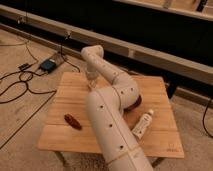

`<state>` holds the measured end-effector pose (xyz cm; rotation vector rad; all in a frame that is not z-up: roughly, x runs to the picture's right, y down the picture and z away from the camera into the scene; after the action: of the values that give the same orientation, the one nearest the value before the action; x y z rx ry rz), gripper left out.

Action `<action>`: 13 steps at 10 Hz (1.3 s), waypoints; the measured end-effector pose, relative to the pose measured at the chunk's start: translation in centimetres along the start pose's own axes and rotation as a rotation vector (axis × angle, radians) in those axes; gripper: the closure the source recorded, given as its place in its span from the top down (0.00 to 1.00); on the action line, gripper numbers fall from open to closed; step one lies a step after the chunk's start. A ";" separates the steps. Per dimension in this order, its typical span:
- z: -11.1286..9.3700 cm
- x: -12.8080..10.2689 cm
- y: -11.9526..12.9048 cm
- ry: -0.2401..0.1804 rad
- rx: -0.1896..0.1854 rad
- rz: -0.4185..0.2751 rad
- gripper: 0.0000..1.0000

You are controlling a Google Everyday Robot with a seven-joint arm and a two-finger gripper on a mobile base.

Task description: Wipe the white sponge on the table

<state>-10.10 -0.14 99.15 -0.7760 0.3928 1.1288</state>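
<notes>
The table (65, 102) is a low square one with a light wooden plank top. My arm rises from the bottom of the view, bends at an elbow over the table's middle, and reaches back and left. My gripper (91, 81) points down at the table's far left part, close to the planks. The white sponge is hidden; I cannot make it out at the gripper or anywhere on the table.
A reddish-brown oblong object (72, 121) lies near the table's front left. A long white bottle (142, 124) lies on its side at the right front. A dark red thing (135, 103) shows behind my elbow. Cables and a dark box (48, 65) lie on the floor at left.
</notes>
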 end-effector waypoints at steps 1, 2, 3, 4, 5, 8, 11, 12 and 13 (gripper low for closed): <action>0.1 0.4 0.5 0.012 -0.010 -0.003 0.00; 0.3 1.2 1.0 0.034 -0.021 0.001 0.00; 0.4 2.0 0.8 0.053 -0.026 0.015 0.00; 0.6 2.9 0.2 0.068 -0.026 0.037 0.00; 0.9 3.8 -0.9 0.086 -0.024 0.067 0.00; 1.9 6.0 -4.9 0.121 0.001 0.170 0.00; 2.2 6.8 -8.6 0.128 0.038 0.250 0.00; 2.2 6.9 -9.8 0.125 0.055 0.273 0.00; 2.2 6.8 -10.7 0.121 0.068 0.288 0.00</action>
<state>2.14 3.66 100.03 -0.7452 0.6579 1.3329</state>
